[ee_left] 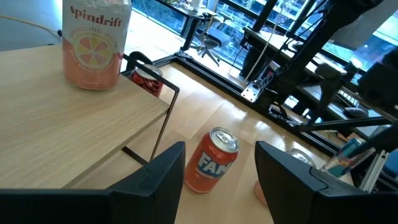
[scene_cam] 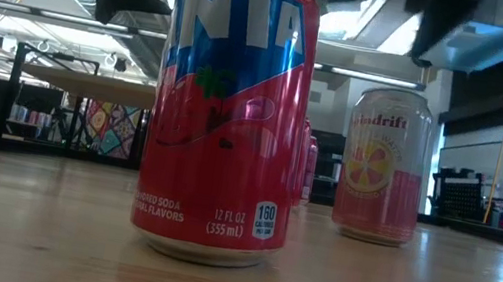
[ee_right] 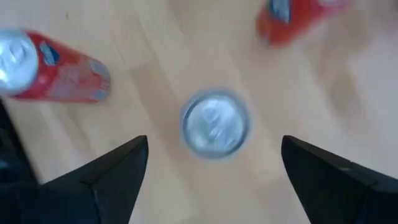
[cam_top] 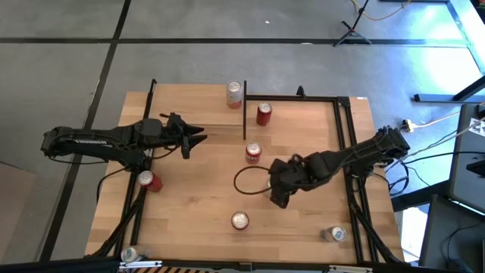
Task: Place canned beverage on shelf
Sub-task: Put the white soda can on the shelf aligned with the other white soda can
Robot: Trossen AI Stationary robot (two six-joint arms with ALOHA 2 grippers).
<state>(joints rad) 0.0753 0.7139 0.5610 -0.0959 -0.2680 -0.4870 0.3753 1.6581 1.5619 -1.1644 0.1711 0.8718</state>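
Right tool (ee_right: pixel 214 165) above upright can (ee_right: pixel 214 122)

Light-wood shelf (cam_top: pixel 197 110) with thin black posts, sat upper centre-left of high view. Pink Spindrift can (cam_top: pixel 235 93) upright on it; red Fanta can (cam_top: pixel 240 221) upright, lower centre.

Right pincer (cam_top: pixel 277 189) spread wide, left pincer (cam_top: pixel 198 139) — parted

The pink can (ee_left: pixel 94 46) ahead of the left gripper reads "Spindrift"; the red can (scene_cam: pixel 228 107) reads "12 FL OZ (355 mL)".
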